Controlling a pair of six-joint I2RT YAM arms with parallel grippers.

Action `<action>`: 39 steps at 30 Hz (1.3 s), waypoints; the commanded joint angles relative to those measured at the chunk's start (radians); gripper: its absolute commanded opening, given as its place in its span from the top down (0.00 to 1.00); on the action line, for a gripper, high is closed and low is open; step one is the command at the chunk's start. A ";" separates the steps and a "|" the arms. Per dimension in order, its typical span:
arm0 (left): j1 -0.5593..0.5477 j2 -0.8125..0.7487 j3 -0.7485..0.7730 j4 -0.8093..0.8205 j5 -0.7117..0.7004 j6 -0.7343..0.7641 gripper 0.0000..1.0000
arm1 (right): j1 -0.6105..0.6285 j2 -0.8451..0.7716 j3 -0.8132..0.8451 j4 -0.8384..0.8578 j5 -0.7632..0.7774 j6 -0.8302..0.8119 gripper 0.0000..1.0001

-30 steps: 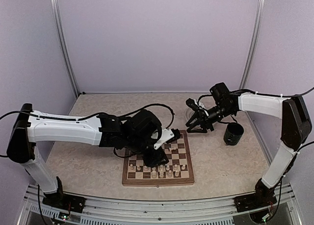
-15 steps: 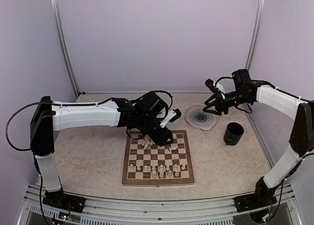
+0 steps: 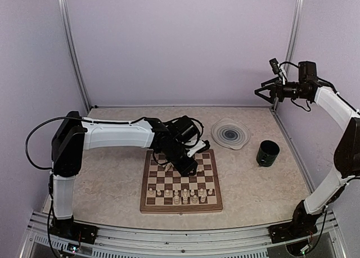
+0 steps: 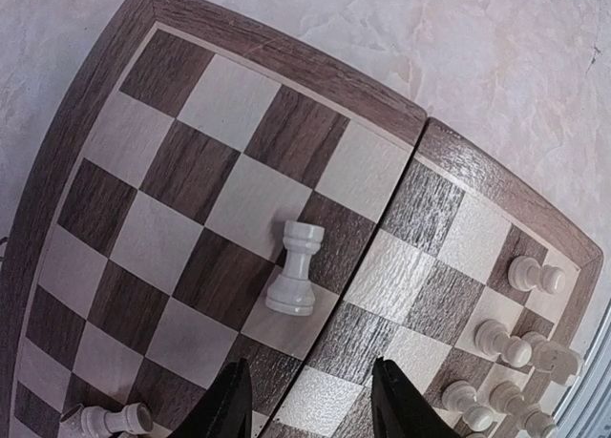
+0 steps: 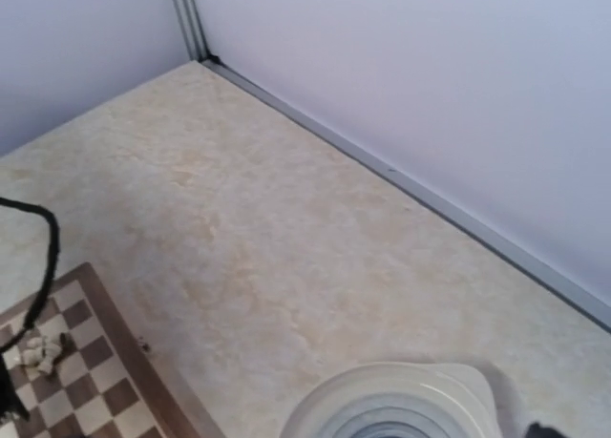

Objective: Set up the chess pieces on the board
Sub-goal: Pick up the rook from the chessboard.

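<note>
- L gripper (image 4: pixel 310 405) over board (image 4: pixel 62 171), fingers apart, empty; toppled rook (image 4: pixel 296 271) just ahead.
- R gripper (image 3: pixel 263 91) high, far right, fingers spread.
- Next, prob.: pinch rook, carry to near corner sq.

Round plate with grey rings (image 3: pixel 230 134) sits on the beige marbled worktop (image 3: pixel 107 179), back right. Dark cup (image 3: pixel 268 153) stands upright near it, not touching. Lilac walls (image 3: pixel 180 44).
</note>
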 commanded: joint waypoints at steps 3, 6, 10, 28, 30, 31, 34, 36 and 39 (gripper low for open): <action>0.000 0.045 0.052 -0.009 -0.006 0.042 0.57 | 0.004 0.023 -0.034 0.014 -0.081 0.028 0.03; 0.001 0.058 0.066 -0.006 -0.006 0.055 0.59 | 0.004 0.031 -0.039 0.013 -0.091 0.026 0.05; 0.010 0.086 0.090 -0.004 0.010 0.060 0.64 | 0.004 0.042 -0.044 0.008 -0.108 0.024 0.06; 0.047 0.098 0.023 0.001 0.076 0.082 0.90 | 0.012 0.042 -0.073 0.003 -0.076 -0.002 0.05; 0.055 0.080 0.012 0.012 0.079 0.079 0.92 | 0.016 0.033 -0.076 0.001 -0.059 -0.011 0.01; 0.059 0.067 0.010 0.022 0.086 0.077 0.92 | 0.019 0.030 -0.076 -0.002 -0.053 -0.013 0.01; 0.067 0.045 0.009 0.058 0.125 0.067 0.92 | 0.027 0.030 -0.068 -0.027 -0.049 -0.025 0.01; 0.069 0.039 0.011 0.076 0.151 0.060 0.92 | 0.030 0.031 -0.064 -0.040 -0.050 -0.030 0.01; 0.068 0.047 0.015 0.080 0.170 0.054 0.90 | 0.034 0.021 -0.075 -0.048 -0.051 -0.032 0.01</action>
